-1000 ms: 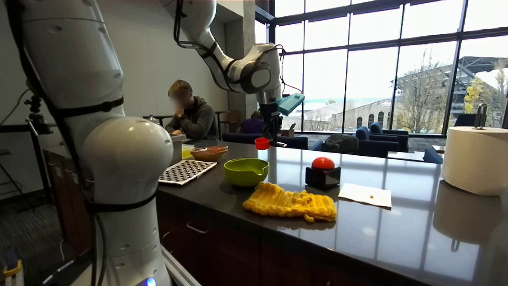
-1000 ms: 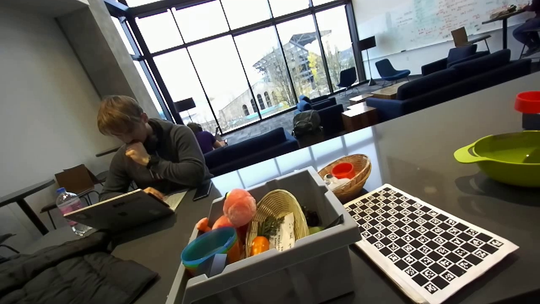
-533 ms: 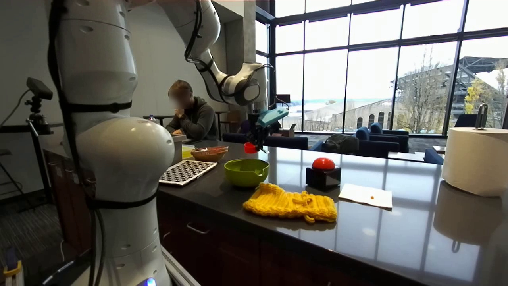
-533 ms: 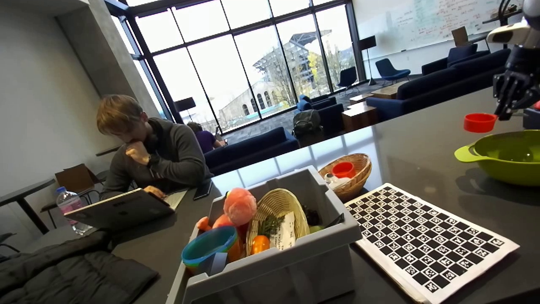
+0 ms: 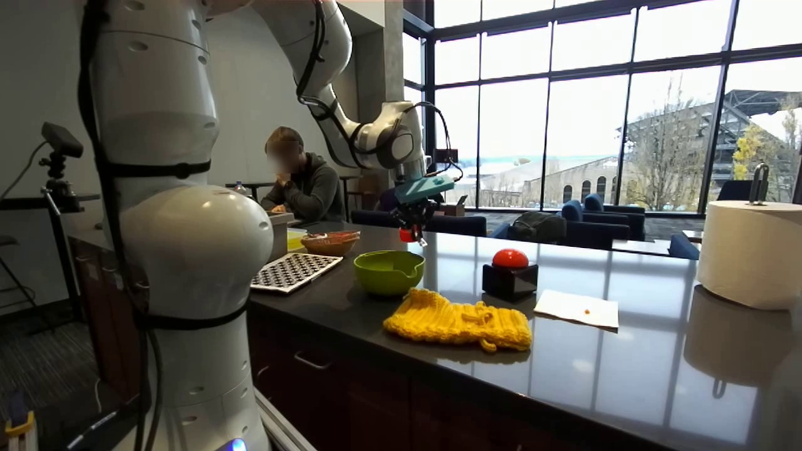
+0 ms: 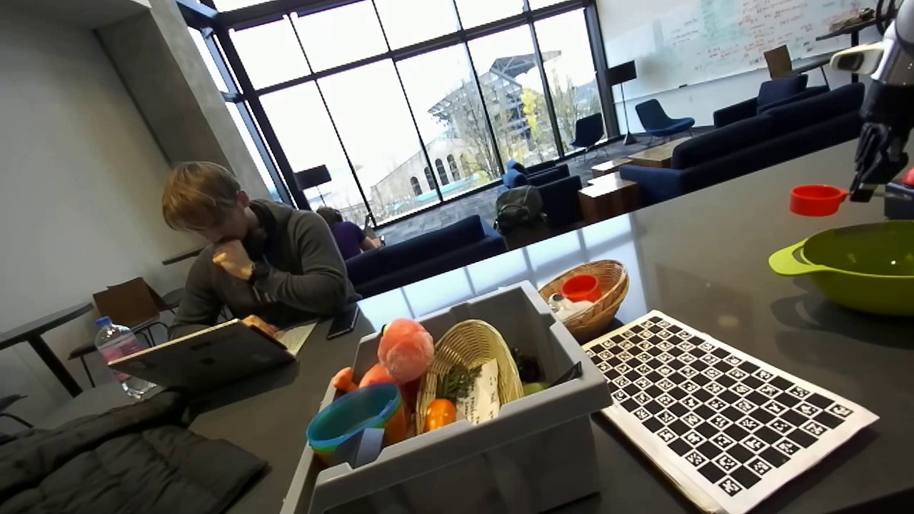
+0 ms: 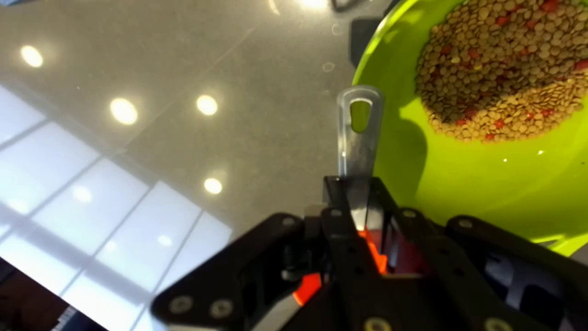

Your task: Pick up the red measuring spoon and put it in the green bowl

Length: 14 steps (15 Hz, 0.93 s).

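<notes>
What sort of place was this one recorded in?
Probably a shared lounge or common area in an office or campus building, judging by an exterior view: a whiteboard covered in writing hangs on the wall, a dark blue sofa stands in the background, and a person sits at a laptop.

- Arm: bent at several joints, reaching outward, partly cropped in both exterior views.
- Gripper: raised, pointing down.
- Wrist: just above gripper.
- Jaws: clamped, nearly together.
</notes>
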Motion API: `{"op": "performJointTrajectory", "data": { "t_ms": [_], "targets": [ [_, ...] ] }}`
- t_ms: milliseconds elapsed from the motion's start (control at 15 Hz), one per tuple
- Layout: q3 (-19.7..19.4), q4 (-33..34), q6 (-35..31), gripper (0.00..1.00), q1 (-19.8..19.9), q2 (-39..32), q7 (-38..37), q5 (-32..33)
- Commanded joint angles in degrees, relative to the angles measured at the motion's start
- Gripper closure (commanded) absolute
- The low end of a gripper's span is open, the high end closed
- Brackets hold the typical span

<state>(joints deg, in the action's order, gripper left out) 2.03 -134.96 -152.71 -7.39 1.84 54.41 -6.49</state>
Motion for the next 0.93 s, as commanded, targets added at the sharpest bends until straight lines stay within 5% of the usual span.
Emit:
{"op": "performJointTrajectory", "data": {
  "t_ms": [0,867],
  "targets": [
    [1.4,-1.5,0.7,0.96,0.5,1.9,-9.3,1.9],
    [5.3,-6.8,-1.2,0.96,-1.8,3.3,-37.8,0.6]
  ]
}}
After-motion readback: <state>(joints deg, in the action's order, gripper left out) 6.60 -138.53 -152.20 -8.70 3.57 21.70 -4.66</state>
